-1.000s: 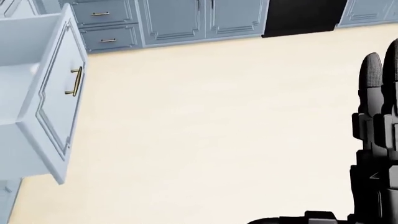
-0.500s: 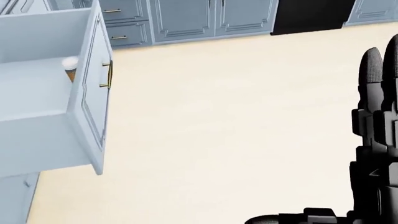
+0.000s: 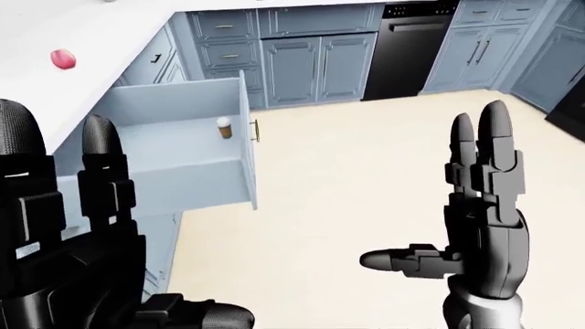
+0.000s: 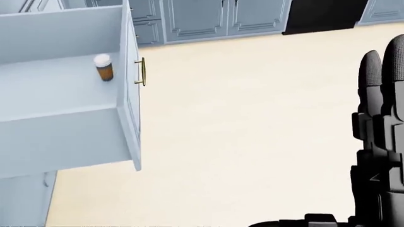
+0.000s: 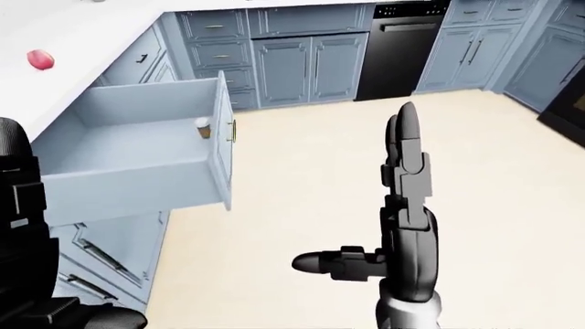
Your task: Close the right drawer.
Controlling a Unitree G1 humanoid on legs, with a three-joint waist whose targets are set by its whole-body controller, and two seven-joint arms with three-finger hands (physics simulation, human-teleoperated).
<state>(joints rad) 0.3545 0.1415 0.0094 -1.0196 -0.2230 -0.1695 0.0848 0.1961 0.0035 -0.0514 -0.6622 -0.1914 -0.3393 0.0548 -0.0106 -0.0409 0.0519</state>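
Note:
The right drawer stands pulled far out from the pale blue cabinets at the left of the left-eye view, its front panel carrying a brass handle. A small brown paper cup with a white lid stands inside near the panel. My left hand rises at the bottom left, fingers spread and open, below and short of the drawer. My right hand is held upright over the floor to the drawer's right, fingers straight, thumb out, holding nothing.
A white counter runs above the drawer with a pink object on it. Blue cabinets and a black dishwasher line the top wall. Cream floor spreads between the drawer and them.
The head view has swung left: the drawer slid rightward in the picture and its cup came into sight. The right hand stays at the view's right edge.

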